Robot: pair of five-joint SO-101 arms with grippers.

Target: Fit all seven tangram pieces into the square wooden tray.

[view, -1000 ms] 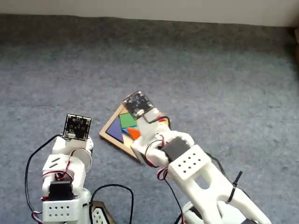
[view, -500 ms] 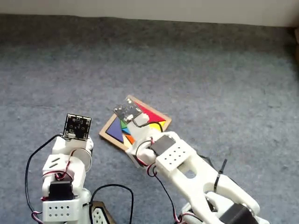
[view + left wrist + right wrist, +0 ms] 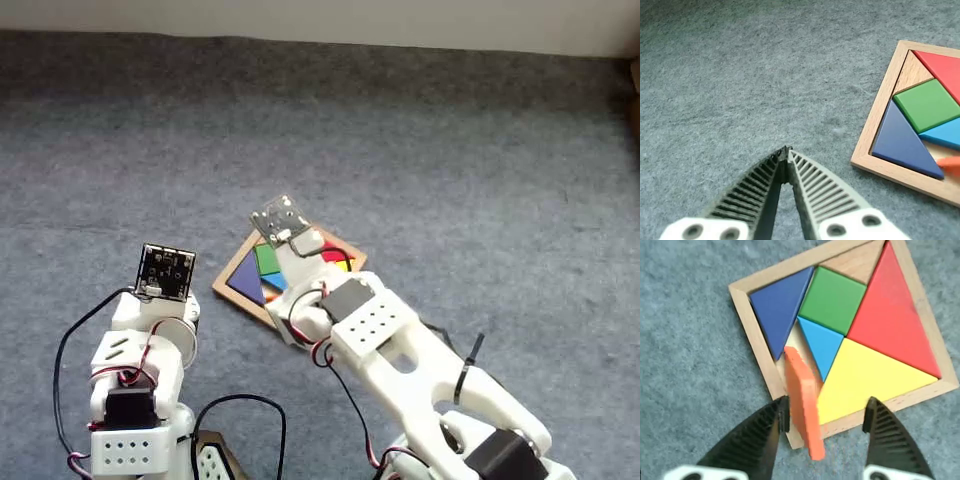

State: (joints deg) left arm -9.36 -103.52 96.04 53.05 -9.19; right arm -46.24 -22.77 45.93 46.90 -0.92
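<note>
The square wooden tray (image 3: 761,350) lies on the carpet and holds a blue triangle (image 3: 777,307), a green square (image 3: 832,297), a red triangle (image 3: 887,325), a yellow triangle (image 3: 867,377), a plain wooden triangle and a small light-blue triangle (image 3: 822,342). An orange piece (image 3: 802,405) stands tilted on its edge over the tray's near rim. It sits between the fingers of my open right gripper (image 3: 827,407), close to one finger. The right arm (image 3: 350,310) covers part of the tray (image 3: 243,303). My left gripper (image 3: 786,152) is shut and empty over bare carpet, apart from the tray (image 3: 885,100).
A plain wooden triangle fills the tray's far corner, and bare wood shows beside the orange piece. Grey carpet (image 3: 450,150) surrounds the tray. The left arm (image 3: 130,390) stands at the near left.
The right arm's wrist shifted slightly above the tray and came down a little. The left arm has kept still.
</note>
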